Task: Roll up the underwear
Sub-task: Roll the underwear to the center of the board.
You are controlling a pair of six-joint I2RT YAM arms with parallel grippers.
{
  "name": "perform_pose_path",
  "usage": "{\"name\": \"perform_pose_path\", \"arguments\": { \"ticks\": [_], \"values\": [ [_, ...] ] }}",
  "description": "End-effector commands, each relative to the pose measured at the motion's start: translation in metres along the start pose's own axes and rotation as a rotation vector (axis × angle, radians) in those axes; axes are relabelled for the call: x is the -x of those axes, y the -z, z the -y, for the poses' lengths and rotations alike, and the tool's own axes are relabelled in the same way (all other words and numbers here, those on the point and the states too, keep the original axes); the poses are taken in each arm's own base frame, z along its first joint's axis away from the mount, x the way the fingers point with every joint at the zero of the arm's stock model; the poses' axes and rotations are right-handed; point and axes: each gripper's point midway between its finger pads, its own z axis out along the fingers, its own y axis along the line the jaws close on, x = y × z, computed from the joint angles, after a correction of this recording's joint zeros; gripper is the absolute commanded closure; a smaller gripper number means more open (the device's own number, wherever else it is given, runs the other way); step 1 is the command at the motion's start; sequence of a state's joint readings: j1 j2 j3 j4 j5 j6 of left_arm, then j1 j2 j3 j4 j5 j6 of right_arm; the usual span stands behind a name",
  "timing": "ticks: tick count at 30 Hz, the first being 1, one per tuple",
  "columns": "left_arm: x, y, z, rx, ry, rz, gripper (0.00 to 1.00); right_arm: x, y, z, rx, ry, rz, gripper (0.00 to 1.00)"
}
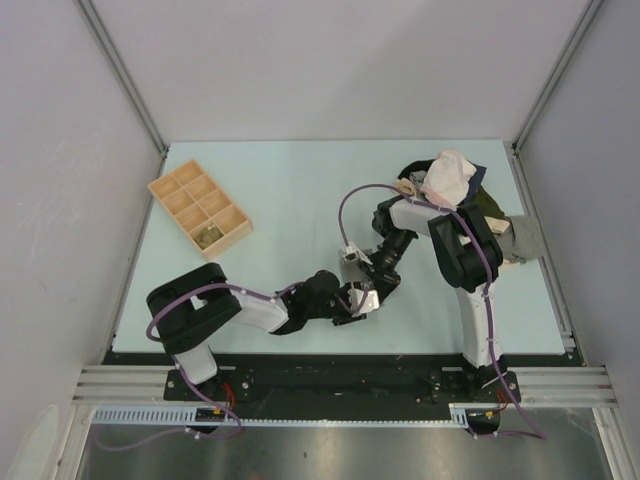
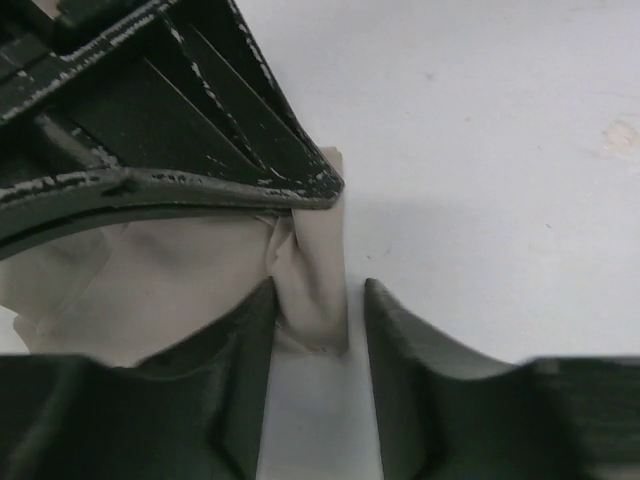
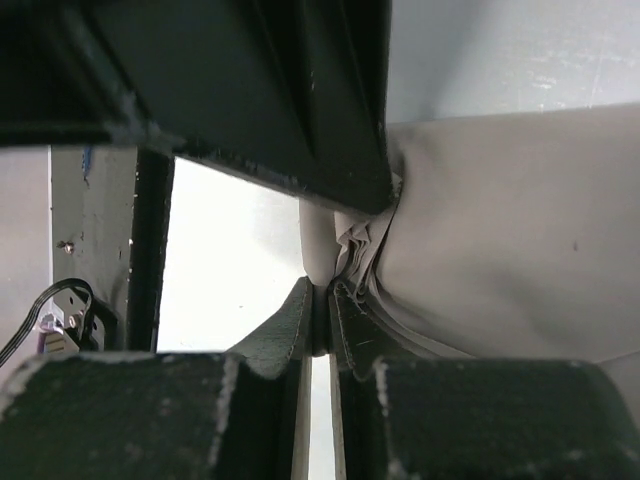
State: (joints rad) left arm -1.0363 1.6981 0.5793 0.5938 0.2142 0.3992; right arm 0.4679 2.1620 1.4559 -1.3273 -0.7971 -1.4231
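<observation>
- The underwear (image 2: 150,280) lies flat on the table (image 1: 280,200), about midway across and closer to the near edge than to the far edge.
- One edge of the underwear is gathered into an upright fold. Bare table begins directly beside that fold.
- Open room: bare table runs left of the underwear and beyond it to the far edge. Side panels close the table on the left and right of the underwear.
- Left gripper (image 2: 318,295): fingers spread on either side of the fold. One finger touches the cloth and a narrow gap shows at the other.
- Right gripper (image 3: 320,295): fingers pressed almost together, pinching bunched cloth of the underwear.
- Count: two arms, two grippers, one underwear, one tray (image 1: 222,193) with eight compartments, several other cloths.
- The tray sits well apart, to the far left of the underwear. One compartment holds a small olive item (image 1: 207,237).
- To the far right of the underwear lies a pile: a pink-white garment (image 1: 450,175) on a dark garment (image 1: 490,205), with a grey cloth (image 1: 525,238) beside them.
- Obstruction: both grippers crowd the same fold of the underwear, and a right finger lies across the cloth just past the left fingertips. The right arm's elbow overhangs the pile.
</observation>
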Motion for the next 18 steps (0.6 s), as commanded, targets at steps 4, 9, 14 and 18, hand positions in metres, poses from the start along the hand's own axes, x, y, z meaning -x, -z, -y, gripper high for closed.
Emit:
{"name": "perform_pose_path", "arguments": {
  "ticks": [4,9,14,18],
  "values": [
    [-0.016,-0.012,-0.006,0.007,-0.028,-0.116,0.86,0.008,0.008,-0.01,0.033,-0.031,0.042,0.93],
    [-0.03,-0.011,0.003,-0.042,0.059,-0.186,1.0,0.014,0.019,-0.01,-0.002,-0.013,0.098,0.88],
    [-0.033,-0.005,0.004,-0.131,0.297,-0.178,1.0,0.027,0.053,-0.001,-0.163,0.072,0.167,0.75],
    [-0.039,-0.002,0.007,-0.24,0.553,-0.197,0.99,0.033,0.089,0.001,-0.296,0.148,0.24,0.65]
  ]
}}
